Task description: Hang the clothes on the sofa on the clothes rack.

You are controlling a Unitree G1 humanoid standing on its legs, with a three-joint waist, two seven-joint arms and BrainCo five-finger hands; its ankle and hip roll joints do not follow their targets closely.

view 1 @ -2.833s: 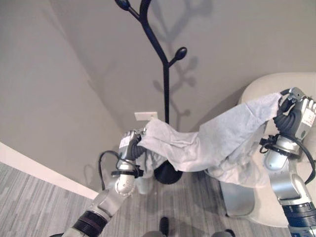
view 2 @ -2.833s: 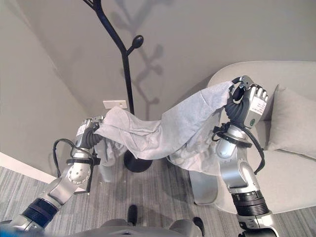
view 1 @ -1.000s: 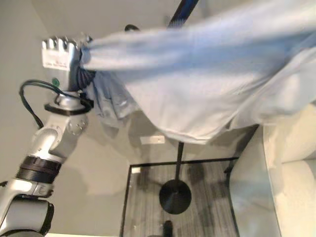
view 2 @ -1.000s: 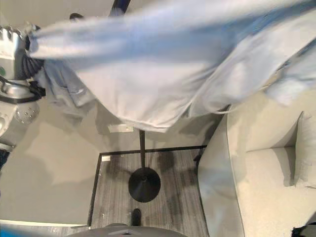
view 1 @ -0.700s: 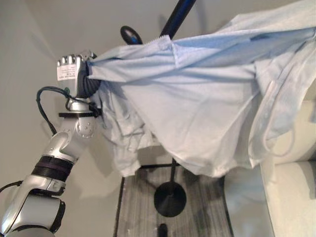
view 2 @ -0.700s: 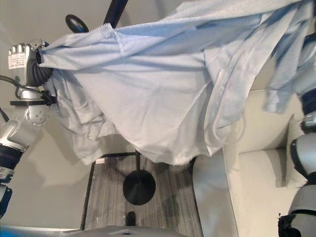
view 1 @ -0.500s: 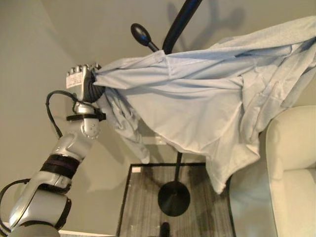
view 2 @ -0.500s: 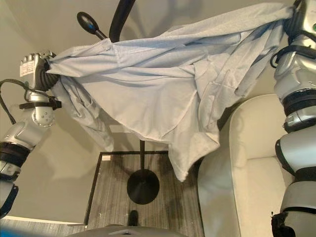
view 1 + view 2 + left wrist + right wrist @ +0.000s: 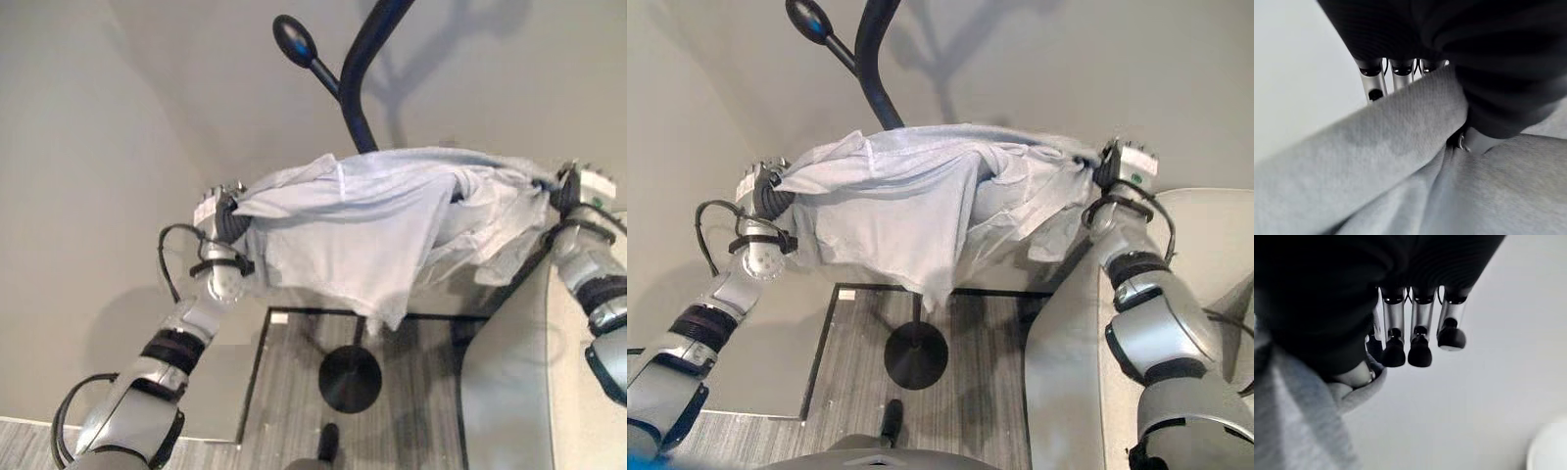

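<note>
1. The left hand (image 9: 764, 191) has its fingers (image 9: 1374, 83) curled over one end of the grey garment (image 9: 911, 211).
2. The garment is stretched before the black clothes rack (image 9: 877, 88), hiding part of its pole.
3. The right hand (image 9: 1125, 166) pinches the other end against its thumb, its fingers (image 9: 1419, 340) only half curled.

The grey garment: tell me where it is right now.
The grey garment is stretched between the left hand and right hand, in front of the black clothes rack pole.

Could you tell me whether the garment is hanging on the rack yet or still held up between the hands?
Held up. The garment stretches between the left hand and right hand, across the rack pole, below its knob.
</note>
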